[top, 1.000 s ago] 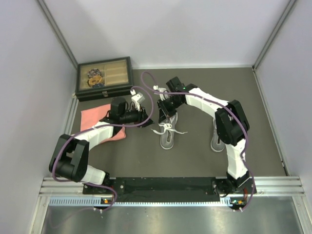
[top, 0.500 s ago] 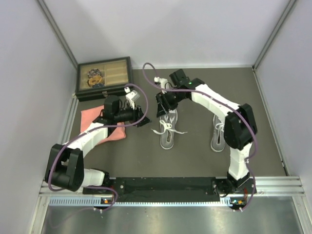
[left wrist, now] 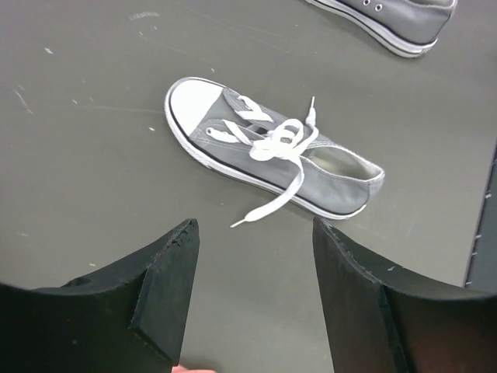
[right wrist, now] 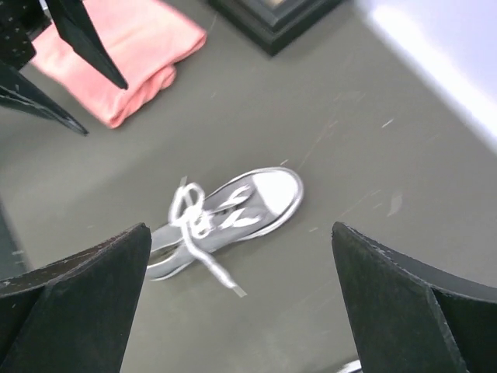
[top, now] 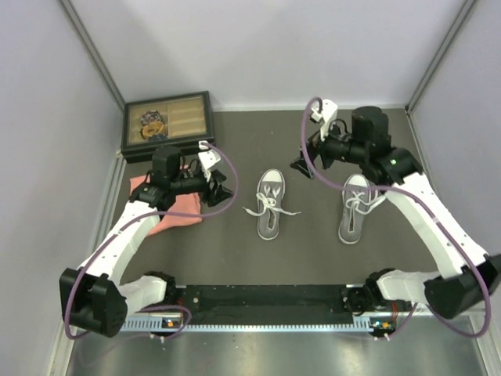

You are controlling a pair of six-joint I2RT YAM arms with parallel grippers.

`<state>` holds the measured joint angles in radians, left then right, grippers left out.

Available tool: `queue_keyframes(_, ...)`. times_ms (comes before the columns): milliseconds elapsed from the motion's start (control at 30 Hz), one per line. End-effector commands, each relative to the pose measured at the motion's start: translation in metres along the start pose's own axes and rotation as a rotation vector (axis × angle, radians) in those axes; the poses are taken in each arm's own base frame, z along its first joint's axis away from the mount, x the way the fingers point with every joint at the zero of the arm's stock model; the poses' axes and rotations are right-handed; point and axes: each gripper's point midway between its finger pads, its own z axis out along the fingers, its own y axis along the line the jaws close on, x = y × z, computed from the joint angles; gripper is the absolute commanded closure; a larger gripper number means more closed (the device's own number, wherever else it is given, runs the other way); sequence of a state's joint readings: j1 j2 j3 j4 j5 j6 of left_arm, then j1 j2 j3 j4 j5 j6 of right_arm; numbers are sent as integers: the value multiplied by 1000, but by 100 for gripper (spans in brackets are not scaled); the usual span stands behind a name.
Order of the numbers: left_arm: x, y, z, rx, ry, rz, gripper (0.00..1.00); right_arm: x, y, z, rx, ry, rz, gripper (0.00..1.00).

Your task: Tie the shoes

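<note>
Two grey shoes with white toe caps lie on the dark table. The middle shoe has its white laces bunched in a loop over the tongue, with loose ends trailing to each side. The other shoe lies to its right with its laces crossed on top. My left gripper hovers left of the middle shoe, open and empty. Above and between the two shoes my right gripper hangs wide open, holding nothing.
A pink folded cloth lies under the left arm. A dark box with a glass lid stands at the back left. Grey walls close in the table on three sides.
Both arms drew back from the middle shoe, the left one to the left, the right one up and to the right. Both grippers opened.
</note>
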<state>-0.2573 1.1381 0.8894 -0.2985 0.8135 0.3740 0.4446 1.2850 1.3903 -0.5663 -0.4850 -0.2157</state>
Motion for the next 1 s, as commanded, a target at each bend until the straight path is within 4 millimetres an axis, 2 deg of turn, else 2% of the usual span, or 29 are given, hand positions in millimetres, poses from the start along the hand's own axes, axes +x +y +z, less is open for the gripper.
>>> queue_keyframes(0, -8, -2, -7, -5, -31, 138, 34, -23, -20, -2, 105, -106, -173, 1)
queue_keyframes(33, -9, -5, -8, 3, -42, 144, 34, -13, -14, 7, 46, -51, -136, 1)
queue_keyframes(100, -8, -16, -8, 59, -59, 162, 34, 1, 1, 5, -54, 66, -135, 1)
queue_keyframes(167, 1, -28, -5, 131, -70, 196, 35, 27, 8, 13, -113, 151, -101, 3)
queue_keyframes(233, 11, -29, 1, 137, -78, 156, 37, 52, 18, 15, -163, 194, -83, 1)
queue_keyframes(267, 11, -29, 3, 137, -86, 139, 39, 73, 24, 15, -179, 217, -75, 1)
queue_keyframes(333, 9, -30, 6, 150, -102, 126, 41, 81, 29, 19, -207, 173, -112, 5)
queue_keyframes(367, 9, -32, 8, 164, -102, 128, 42, 103, 35, 19, -220, 192, -95, 6)
queue_keyframes(433, 13, -33, 11, 163, -93, 126, 44, 114, 41, 26, -267, 156, -161, 17)
queue_keyframes(467, 14, -34, 12, 162, -89, 124, 45, 135, 44, 30, -276, 182, -144, 22)
queue_keyframes(500, 18, -33, 12, 157, -80, 107, 48, 139, 45, 34, -286, 175, -134, 34)
queue_keyframes(600, 27, -34, 13, 157, -62, 81, 49, 152, 47, 52, -320, 176, -114, 50)
queue_keyframes(667, 30, -36, 15, 170, -58, 74, 49, 155, 49, 63, -347, 163, -135, 54)
queue_keyframes(700, 32, -35, 17, 175, -50, 62, 50, 165, 51, 71, -365, 184, -132, 58)
queue_keyframes(833, 34, -31, 21, 165, -36, 34, 50, 173, 52, 88, -404, 193, -144, 63)
queue_keyframes(967, 37, -30, 23, 165, -32, 29, 50, 172, 55, 100, -438, 186, -167, 64)
